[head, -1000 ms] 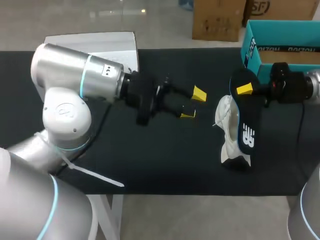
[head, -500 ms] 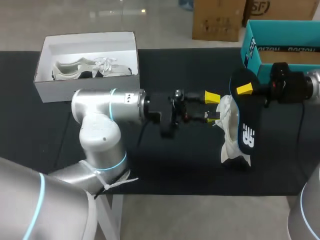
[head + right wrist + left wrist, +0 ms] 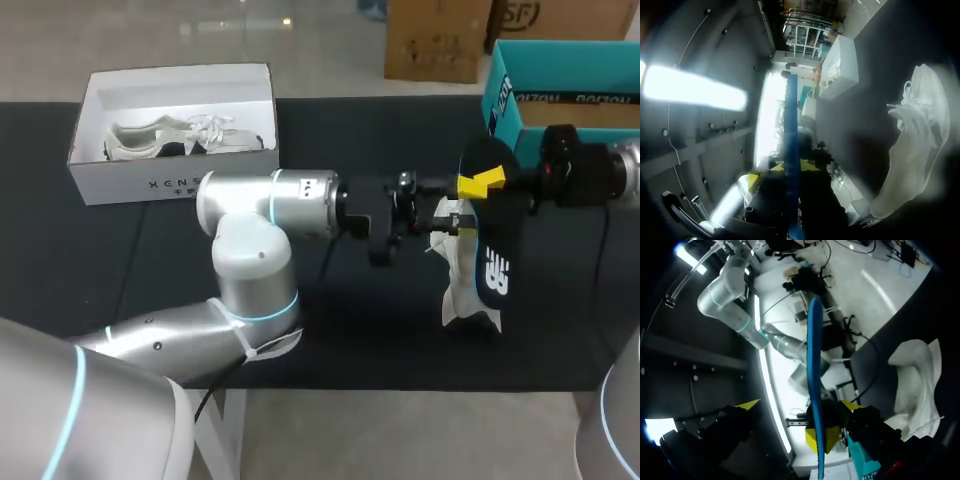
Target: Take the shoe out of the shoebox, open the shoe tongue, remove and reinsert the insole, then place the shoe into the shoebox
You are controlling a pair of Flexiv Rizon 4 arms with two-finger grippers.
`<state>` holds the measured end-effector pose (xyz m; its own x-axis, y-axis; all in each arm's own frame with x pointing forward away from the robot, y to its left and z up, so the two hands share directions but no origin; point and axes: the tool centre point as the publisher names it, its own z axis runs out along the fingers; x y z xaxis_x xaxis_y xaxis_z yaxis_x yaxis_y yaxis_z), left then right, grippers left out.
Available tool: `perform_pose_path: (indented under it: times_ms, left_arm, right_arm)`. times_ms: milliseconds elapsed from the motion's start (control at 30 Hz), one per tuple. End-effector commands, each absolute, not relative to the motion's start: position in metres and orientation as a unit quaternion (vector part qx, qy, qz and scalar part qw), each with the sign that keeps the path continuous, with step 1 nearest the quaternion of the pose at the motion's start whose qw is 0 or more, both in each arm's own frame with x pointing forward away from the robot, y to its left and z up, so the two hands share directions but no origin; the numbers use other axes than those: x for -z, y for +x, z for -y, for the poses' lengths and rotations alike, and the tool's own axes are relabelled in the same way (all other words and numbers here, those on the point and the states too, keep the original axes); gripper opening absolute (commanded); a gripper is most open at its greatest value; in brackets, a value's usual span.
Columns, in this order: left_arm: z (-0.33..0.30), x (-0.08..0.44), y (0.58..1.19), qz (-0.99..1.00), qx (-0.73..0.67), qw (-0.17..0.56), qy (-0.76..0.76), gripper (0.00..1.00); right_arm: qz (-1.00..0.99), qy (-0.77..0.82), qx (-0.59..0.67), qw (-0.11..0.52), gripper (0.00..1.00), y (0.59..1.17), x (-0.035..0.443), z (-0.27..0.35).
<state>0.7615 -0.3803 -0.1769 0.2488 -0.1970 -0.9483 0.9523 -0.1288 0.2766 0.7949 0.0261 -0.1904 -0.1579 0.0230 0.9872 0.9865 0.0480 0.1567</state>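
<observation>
Shoe (image 3: 460, 275) out of box, down on table (image 3: 350, 330) at right, its near end close to near edge. Insole (image 3: 496, 250) out, held up in the air above table, clear of shoe. Right gripper (image 3: 492, 179) clamped on insole's far end. Left gripper (image 3: 455, 205) comes in at same spot from left, fingers apart, insole between them. Left arm (image 3: 270, 200) lies across table middle. White shoebox (image 3: 170, 186) far left, second shoe (image 3: 165, 138) inside. Teal box (image 3: 505, 100) far right, just behind right gripper. Bare cloth near left.
</observation>
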Motion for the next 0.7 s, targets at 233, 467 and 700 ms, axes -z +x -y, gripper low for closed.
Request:
perform_pose_path:
  times_ms: [233,467,700]
  left_arm:
    - [0.3955,0.182,0.7669,-0.355,0.499,0.562,0.556,0.82]
    - [0.3908,0.1842,0.7666,-0.364,0.491,0.564,0.555,0.49]
    - [0.3907,0.1844,0.7676,-0.371,0.485,0.562,0.558,0.39]
  right_arm:
    - [0.556,-0.455,0.519,0.463,0.0,0.7945,0.1903,-0.026]
    - [0.556,-0.455,0.519,0.463,0.0,0.7945,0.1903,-0.026]
    - [0.556,-0.455,0.519,0.463,0.0,0.7945,0.1903,-0.026]
